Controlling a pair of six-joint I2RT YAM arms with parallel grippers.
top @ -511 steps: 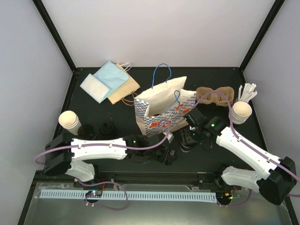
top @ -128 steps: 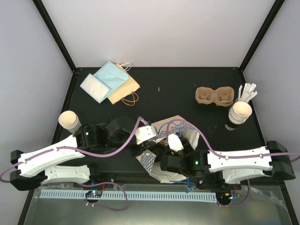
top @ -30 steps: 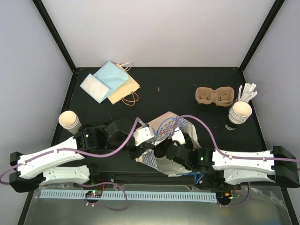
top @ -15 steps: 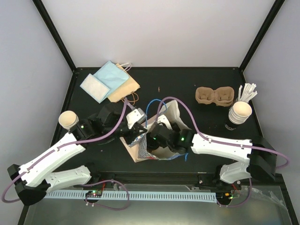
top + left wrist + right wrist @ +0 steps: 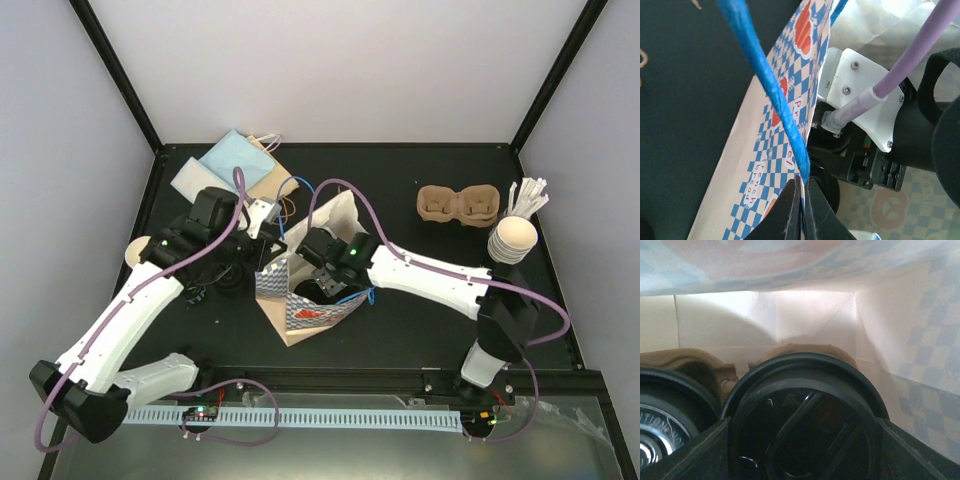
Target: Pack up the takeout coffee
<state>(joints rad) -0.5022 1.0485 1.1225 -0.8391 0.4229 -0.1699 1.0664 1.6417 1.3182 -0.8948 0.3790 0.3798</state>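
Left gripper (image 5: pixel 802 194), fully closed, pinches the blue cord handle (image 5: pixel 774 102) of the blue-checked paper bag with red circles (image 5: pixel 765 165), which stands at centre of the overhead frame. Right gripper (image 5: pixel 802 452) is inside the bag, jaws wide on either side of a round black plastic lid (image 5: pixel 805 365); I cannot tell whether they press it. At lower left I see a second black lid (image 5: pixel 665 410), with brown moulded-pulp tray (image 5: pixel 690 365) behind both.

Checked bag (image 5: pixel 300 312) sits mid-table; stir sticks (image 5: pixel 527 195) back right, blue napkins (image 5: pixel 222 166) back left.
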